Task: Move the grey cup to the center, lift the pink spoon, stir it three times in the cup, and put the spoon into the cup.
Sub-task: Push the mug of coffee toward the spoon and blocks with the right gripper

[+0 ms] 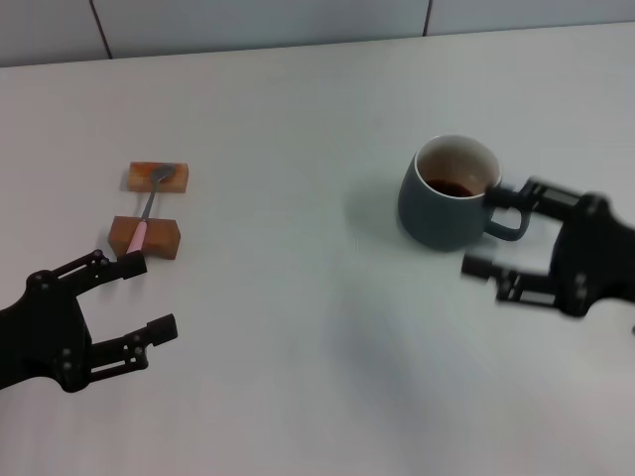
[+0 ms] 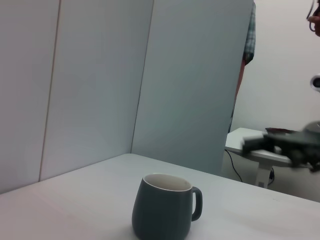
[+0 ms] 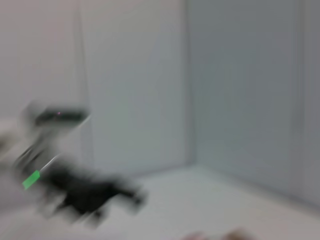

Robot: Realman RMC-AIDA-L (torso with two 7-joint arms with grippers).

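Head view: right gripper (image 1: 493,229) fingers spread, clear of grey cup (image 1: 446,193) handle; left gripper (image 1: 146,297) fingers released.

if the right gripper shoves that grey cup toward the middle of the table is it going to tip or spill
Probably neither. The grey cup is squat and wide-bodied, so it should slide rather than tip. Its dark liquid sits well below the rim, so a gentle push likely won't slosh it out. The right gripper, jaws open clear of the handle, may twist it.
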